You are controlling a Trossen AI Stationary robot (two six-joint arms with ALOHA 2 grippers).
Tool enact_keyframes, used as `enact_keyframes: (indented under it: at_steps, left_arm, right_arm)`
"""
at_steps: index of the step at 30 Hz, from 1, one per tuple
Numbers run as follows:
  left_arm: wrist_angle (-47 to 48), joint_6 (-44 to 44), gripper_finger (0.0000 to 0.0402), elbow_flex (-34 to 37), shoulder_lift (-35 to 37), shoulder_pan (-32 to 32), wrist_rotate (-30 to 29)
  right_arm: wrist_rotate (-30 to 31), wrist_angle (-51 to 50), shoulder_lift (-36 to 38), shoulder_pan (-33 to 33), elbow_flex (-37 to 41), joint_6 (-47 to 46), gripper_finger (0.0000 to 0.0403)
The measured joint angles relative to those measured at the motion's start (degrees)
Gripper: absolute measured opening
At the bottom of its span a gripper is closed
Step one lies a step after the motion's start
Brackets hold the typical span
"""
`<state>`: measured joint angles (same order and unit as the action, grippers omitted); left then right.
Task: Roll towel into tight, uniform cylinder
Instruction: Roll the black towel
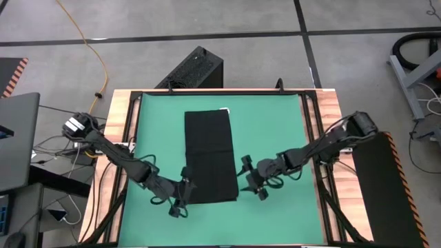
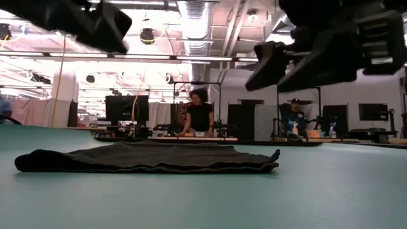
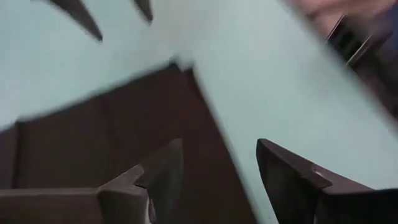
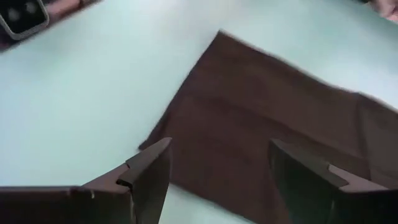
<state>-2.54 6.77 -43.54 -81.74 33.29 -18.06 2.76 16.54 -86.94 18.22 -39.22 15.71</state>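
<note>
The black towel (image 1: 210,157) lies flat on the green mat (image 1: 275,131) as a long folded strip, with its small white tag (image 1: 224,109) at the far end. It also shows in the low view (image 2: 146,159). My left gripper (image 1: 180,198) is open by the towel's near left corner, and in its wrist view (image 3: 217,180) the towel's side edge (image 3: 211,124) runs between the fingers. My right gripper (image 1: 252,180) is open just right of the towel's near right edge, with the towel (image 4: 267,124) ahead of its fingers (image 4: 217,171). In the low view both stay above the cloth.
A black ribbed box (image 1: 196,69) stands beyond the table's far edge. The wooden table rim (image 1: 117,138) frames the mat. A laptop (image 1: 17,138) is at the left and a black panel (image 1: 382,186) at the right. People (image 2: 199,114) stand in the room behind.
</note>
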Motion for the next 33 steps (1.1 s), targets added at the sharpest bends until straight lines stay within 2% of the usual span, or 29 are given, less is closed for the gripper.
enact_keyframes:
  at_steps: [2, 5, 10, 14, 22, 33]
  left_arm:
    - [3.66, 0.41, 0.02, -0.6, -0.26, 1.13, -1.76]
    - [2.29, 0.19, 0.0198, -0.28, -1.79, 3.19, -2.85]
    - [3.28, 0.65, 0.0188, -0.06, -4.79, 7.07, -8.41]
    - [1.5, 0.16, 0.0186, -0.09, -8.72, 8.93, -8.98]
    - [0.64, 1.07, 0.0186, -0.06, -13.94, 9.15, -14.83]
    - [3.83, 0.22, 0.0186, -0.06, -14.03, 9.21, -11.27]
  right_arm:
    - [-0.42, 0.5, -2.21, -0.13, -1.6, 0.51, 0.0286]
    - [-0.79, 0.3, -5.08, 0.58, -3.75, 2.05, 0.0286]
    - [-1.36, 0.53, -8.96, 2.82, -7.71, 3.3, 0.0286]
    - [-1.33, 0.86, -11.66, 3.97, -9.83, 4.29, 0.0286]
    - [-4.72, 4.72, -16.92, 3.95, -11.09, 2.89, 0.0286]
    - [-7.43, 3.5, -17.46, 2.45, -10.1, 2.16, 0.0286]
